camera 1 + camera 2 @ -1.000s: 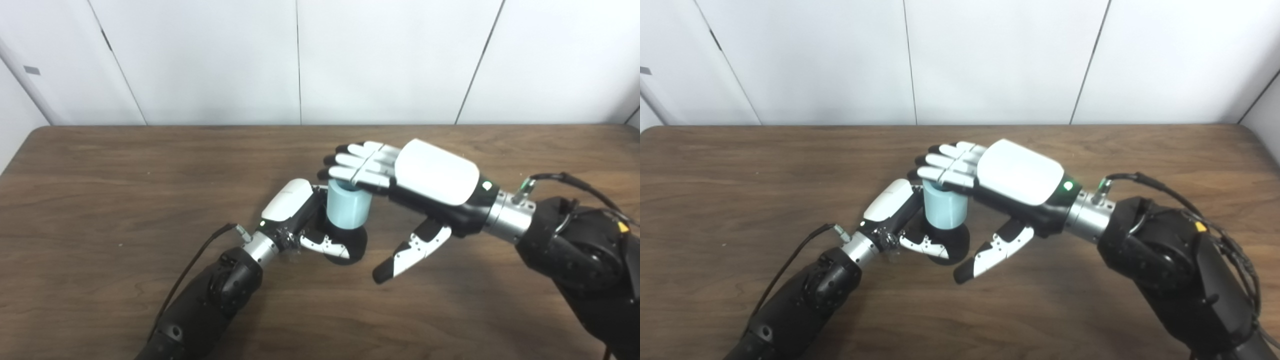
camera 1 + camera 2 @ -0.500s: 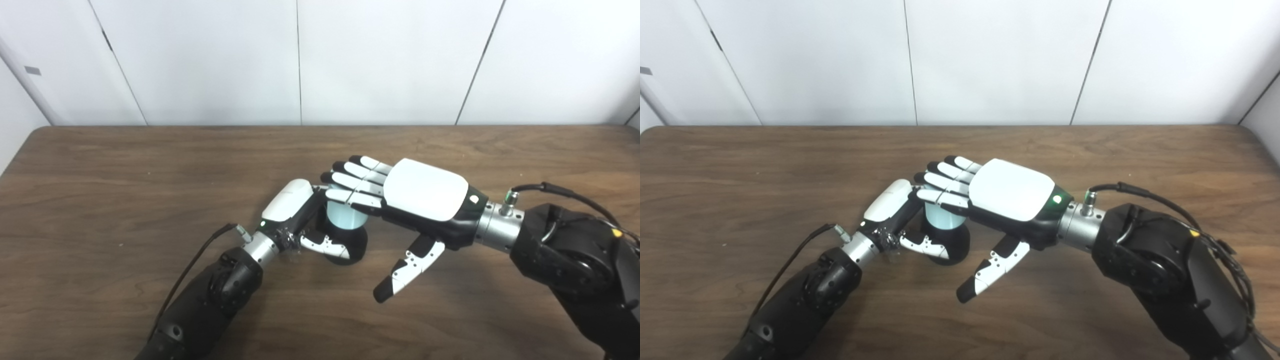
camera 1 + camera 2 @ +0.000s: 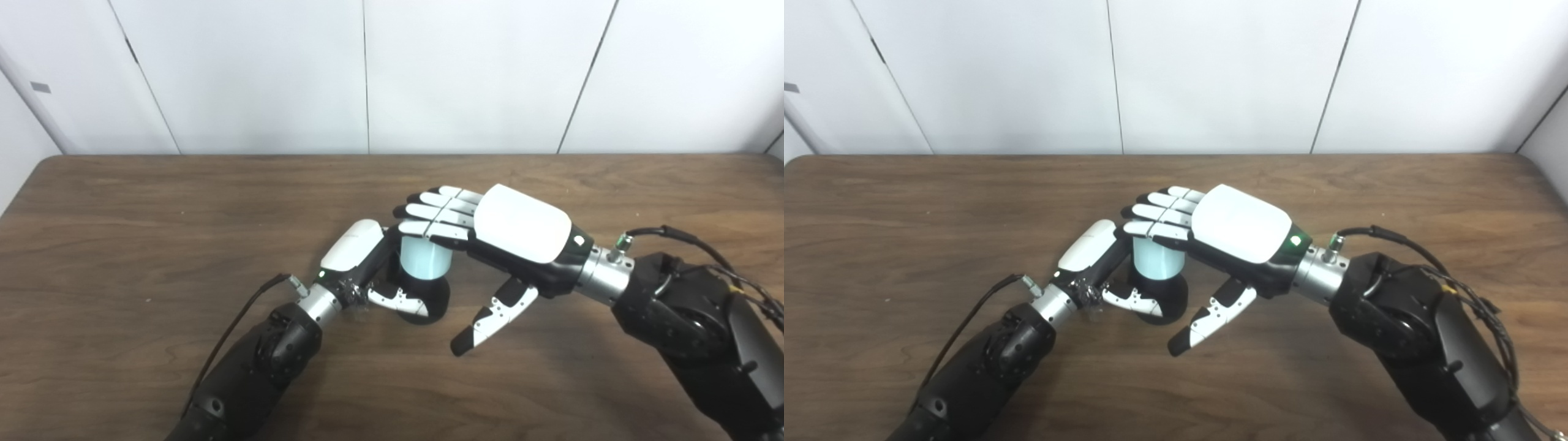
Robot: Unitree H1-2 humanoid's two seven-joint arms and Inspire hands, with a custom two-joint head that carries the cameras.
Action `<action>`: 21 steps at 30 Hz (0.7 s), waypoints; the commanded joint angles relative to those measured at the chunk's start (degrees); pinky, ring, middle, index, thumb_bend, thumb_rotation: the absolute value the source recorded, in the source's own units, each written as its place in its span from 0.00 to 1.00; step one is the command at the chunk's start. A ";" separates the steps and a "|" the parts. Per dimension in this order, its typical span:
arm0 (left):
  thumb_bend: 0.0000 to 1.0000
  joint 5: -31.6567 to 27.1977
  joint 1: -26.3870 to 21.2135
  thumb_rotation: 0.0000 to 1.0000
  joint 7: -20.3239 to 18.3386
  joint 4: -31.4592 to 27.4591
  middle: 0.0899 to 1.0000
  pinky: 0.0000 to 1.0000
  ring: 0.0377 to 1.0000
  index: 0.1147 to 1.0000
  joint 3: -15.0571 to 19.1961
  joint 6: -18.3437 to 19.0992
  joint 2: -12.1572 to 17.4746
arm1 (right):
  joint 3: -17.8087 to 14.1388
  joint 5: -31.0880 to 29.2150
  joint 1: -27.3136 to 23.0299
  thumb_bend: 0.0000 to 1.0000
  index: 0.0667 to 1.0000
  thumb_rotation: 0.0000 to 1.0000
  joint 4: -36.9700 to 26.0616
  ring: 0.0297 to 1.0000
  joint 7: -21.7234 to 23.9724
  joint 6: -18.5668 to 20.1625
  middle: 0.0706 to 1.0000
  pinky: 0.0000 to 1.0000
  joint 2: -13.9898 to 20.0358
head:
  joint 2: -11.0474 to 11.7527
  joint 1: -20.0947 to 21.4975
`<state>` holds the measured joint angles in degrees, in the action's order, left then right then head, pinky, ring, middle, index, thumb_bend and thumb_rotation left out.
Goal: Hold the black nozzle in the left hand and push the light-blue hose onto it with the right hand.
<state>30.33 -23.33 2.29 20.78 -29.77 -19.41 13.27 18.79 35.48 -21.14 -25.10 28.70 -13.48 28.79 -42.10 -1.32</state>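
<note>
2 hands meet near the middle of the brown wooden table (image 3: 153,202), which runs back to a white panelled wall (image 3: 257,73). We see the left hand (image 3: 358,254) reaching in from the lower left with its white back turned up; its fingers wrap the far side of the black nozzle (image 3: 432,299) and its thumb (image 3: 395,300) crosses the near side, so this hand is clamped on the nozzle. The nozzle stands upright with its dark base on the tabletop. Over its upper part sits the light-blue hose (image 3: 424,260), a short pale cylinder, also upright; only the black base shows beneath the lower edge of the hose, and we cannot tell how far the nozzle reaches inside it.

The right hand (image 3: 502,229) comes in from the right, palm down and white back upward. Its fingers (image 3: 432,214) lie straight and side by side, flat across the top end of the hose, covering the opening. The right thumb (image 3: 490,315) hangs down and forward, well apart from the fingers and touching neither hose nor nozzle, so this hand grips nothing: it is spread, pressing only with the flats of the fingers.

1 black cable (image 3: 242,318) trails from the left wrist across the table. Another cable (image 3: 680,236) loops from the right wrist over the dark forearm.
</note>
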 commanded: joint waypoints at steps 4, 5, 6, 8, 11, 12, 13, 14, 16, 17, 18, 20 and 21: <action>0.50 2.19 4.21 0.00 -5.98 2.82 0.44 0.38 0.41 0.45 -2.54 3.09 0.61 | 3.49 -0.22 2.23 0.80 0.89 0.88 2.69 0.93 4.11 1.72 0.93 0.85 -0.61 | -0.23 -0.17; 0.50 2.22 4.22 0.00 -5.99 2.75 0.44 0.38 0.41 0.45 -2.52 3.12 0.63 | 3.86 -0.42 2.44 0.80 0.88 0.88 2.52 0.92 4.10 1.76 0.93 0.85 -0.90 | -0.26 -0.18; 0.50 2.25 4.23 0.00 -6.01 2.67 0.44 0.38 0.41 0.45 -2.50 3.15 0.63 | 4.09 -0.52 2.57 0.80 0.88 0.88 2.35 0.92 4.17 1.85 0.93 0.85 -1.06 | -0.30 -0.24; 0.50 2.22 4.25 0.00 -6.41 2.21 0.44 0.38 0.41 0.45 -2.46 3.68 0.67 | 4.66 -1.11 3.06 0.79 0.89 0.87 1.62 0.92 4.63 2.34 0.93 0.86 -1.40 | -0.39 -0.33; 0.50 2.16 4.22 0.00 -6.72 1.95 0.44 0.38 0.41 0.45 -2.46 4.10 0.66 | 5.31 -1.44 3.58 0.79 0.89 0.86 1.03 0.93 4.71 2.27 0.93 0.86 -1.44 | -0.41 -0.39; 0.50 2.16 4.20 0.00 -6.75 1.98 0.44 0.39 0.41 0.45 -2.47 4.12 0.65 | 5.51 -1.46 3.71 0.79 0.89 0.86 0.91 0.93 4.67 2.16 0.93 0.86 -1.37 | -0.41 -0.39; 0.50 2.16 4.18 0.00 -6.76 2.00 0.44 0.39 0.41 0.45 -2.48 4.12 0.64 | 5.66 -1.48 3.78 0.79 0.89 0.85 0.83 0.93 4.62 2.12 0.93 0.86 -1.31 | -0.41 -0.39; 0.50 2.21 4.17 0.00 -6.75 2.04 0.44 0.39 0.41 0.45 -2.49 4.14 0.64 | 5.84 -1.41 3.88 0.79 0.89 0.85 0.78 0.92 4.56 2.13 0.93 0.86 -1.26 | -0.41 -0.39; 0.50 2.42 4.11 0.00 -6.49 2.23 0.45 0.39 0.41 0.44 -2.53 3.92 0.64 | 6.21 -1.27 4.09 0.78 0.89 0.83 0.77 0.92 4.43 1.92 0.92 0.86 -1.07 | -0.41 -0.39; 0.50 2.52 4.07 0.00 -6.35 2.40 0.45 0.39 0.41 0.44 -2.56 3.77 0.64 | 6.41 -1.20 4.21 0.78 0.89 0.84 0.77 0.92 4.35 1.75 0.92 0.86 -0.96 | -0.41 -0.39; 0.50 2.47 4.11 0.00 -6.59 2.20 0.45 0.39 0.41 0.44 -2.54 4.11 0.69 | 6.56 -1.26 4.44 0.78 0.89 0.84 0.69 0.93 4.16 1.39 0.92 0.86 -0.75 | -0.72 -0.61; 0.50 2.35 4.17 0.00 -6.95 1.89 0.45 0.39 0.41 0.44 -2.48 4.59 0.75 | 6.78 -1.34 4.75 0.78 0.88 0.83 0.54 0.93 3.78 0.94 0.92 0.85 -0.42 | -0.79 -0.66; 0.50 2.32 4.21 0.00 -7.06 1.71 0.45 0.39 0.41 0.44 -2.45 4.77 0.78 | 6.84 -1.39 4.96 0.78 0.87 0.83 0.50 0.92 3.38 0.53 0.92 0.85 -0.23 | -0.84 -0.70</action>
<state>30.30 -22.79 1.89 19.69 -29.56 -18.86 13.53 21.55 34.68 -19.54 -25.94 26.48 -11.52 27.05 -42.80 -1.93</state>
